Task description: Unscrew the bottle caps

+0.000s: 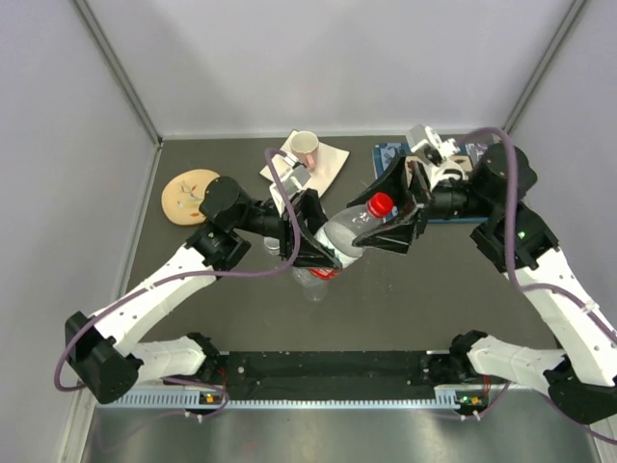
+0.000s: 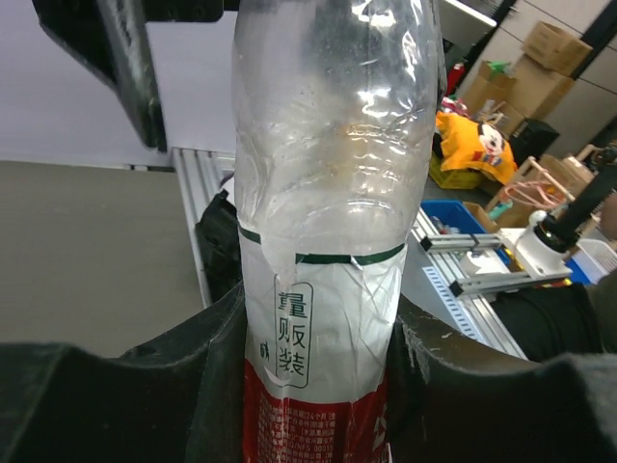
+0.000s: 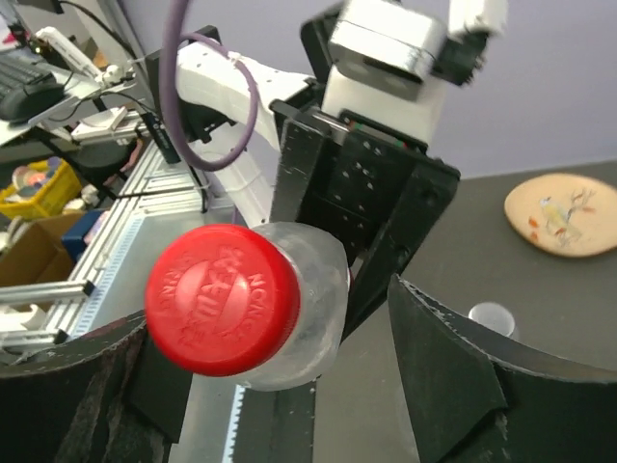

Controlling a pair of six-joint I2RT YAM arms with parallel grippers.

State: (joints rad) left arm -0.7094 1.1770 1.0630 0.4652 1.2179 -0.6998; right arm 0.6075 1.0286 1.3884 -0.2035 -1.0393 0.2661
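Dark table (image 1: 415, 289) under both my arms. Clear labelled bottle (image 1: 337, 236) is up off the surface over the table's middle, tilted, neck toward my right arm. My left gripper (image 2: 318, 405) pinches the bottle at its white-and-red label, a finger tight on each side. My right gripper (image 3: 289, 386) is spread wide around the neck end; contact unclear. Mug (image 1: 305, 147) stands at the back, well apart. Red cap (image 3: 222, 299) sits on the bottle, between the spread fingers.

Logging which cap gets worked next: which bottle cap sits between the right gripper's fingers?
The red round plastic screw cap, on the clear plastic bottle clamped by the left gripper. The greyish-clear round cap sits farther left, untouched.
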